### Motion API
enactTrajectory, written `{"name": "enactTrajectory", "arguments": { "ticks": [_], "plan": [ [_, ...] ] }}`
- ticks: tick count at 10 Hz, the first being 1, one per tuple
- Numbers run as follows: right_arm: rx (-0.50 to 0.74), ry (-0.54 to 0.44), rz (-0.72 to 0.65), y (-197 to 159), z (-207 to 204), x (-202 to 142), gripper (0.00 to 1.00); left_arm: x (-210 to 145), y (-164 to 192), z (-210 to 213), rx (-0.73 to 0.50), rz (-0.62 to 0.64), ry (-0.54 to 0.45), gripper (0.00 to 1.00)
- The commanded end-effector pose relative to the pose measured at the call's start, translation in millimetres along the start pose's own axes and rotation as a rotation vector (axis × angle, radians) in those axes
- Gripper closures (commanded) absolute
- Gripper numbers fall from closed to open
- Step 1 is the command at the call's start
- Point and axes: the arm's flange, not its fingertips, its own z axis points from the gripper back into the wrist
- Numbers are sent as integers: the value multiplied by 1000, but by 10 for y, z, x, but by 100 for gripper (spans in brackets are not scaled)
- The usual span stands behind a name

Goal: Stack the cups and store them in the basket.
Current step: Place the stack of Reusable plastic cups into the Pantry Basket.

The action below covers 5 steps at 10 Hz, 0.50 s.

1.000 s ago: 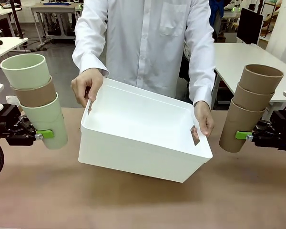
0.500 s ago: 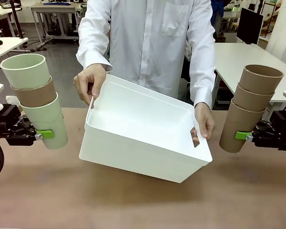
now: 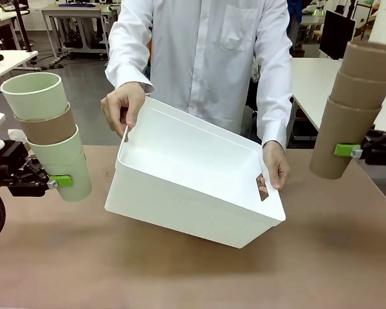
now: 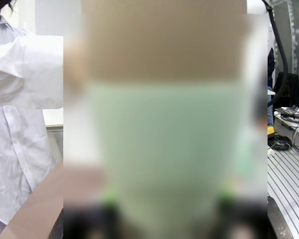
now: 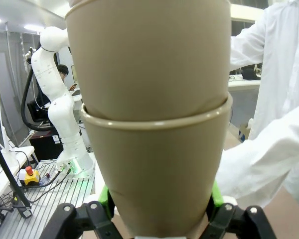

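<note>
1. While both stacks hang in the air well apart from the basket [image 3: 193, 209], nothing is stored yet; left stack [image 3: 48, 129] = mint/tan/mint, out past the basket's left end; right stack [image 3: 352, 109] = three tan, held higher, past its right end.
2. Basket: white, nothing in it, mid-table, tipped w/ its opening toward the robot; a person has one hand [image 3: 122, 106] at the far-left handle slot & the other hand [image 3: 275, 166] at the right slot; can't tell if its near btm edge rests on the table [image 3: 180, 277].
3. Left gripper [image 3: 65, 181]: green pads clamped on the btm mint cup [image 3: 71, 161] only; left wrist view too blurred to add more.
4. Right gripper [image 3: 342, 150]: pads pinch the btm tan cup [image 3: 331, 138] low down; right wrist view shows a pad on either side of it.
5. Risks, my guess: the two on top of each stack are only nested, not gripped, & both stacks lean; tipping them to lay in could let those slide out; a tall stack may clip the raised rim; the hand-held basket may shift; both arms going in at once may clash.
</note>
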Motion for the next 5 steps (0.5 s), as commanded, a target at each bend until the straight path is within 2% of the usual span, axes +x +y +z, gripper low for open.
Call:
{"name": "enactTrajectory", "arguments": {
  "ticks": [1, 5],
  "plan": [
    [-16, 126, -12, 183, -210, 355, 14, 48, -8, -4, -4, -9, -5, 15],
    [-19, 369, 6, 367, -873, 728, 14, 48, -8, -4, -4, -9, -5, 15]
  ]
}}
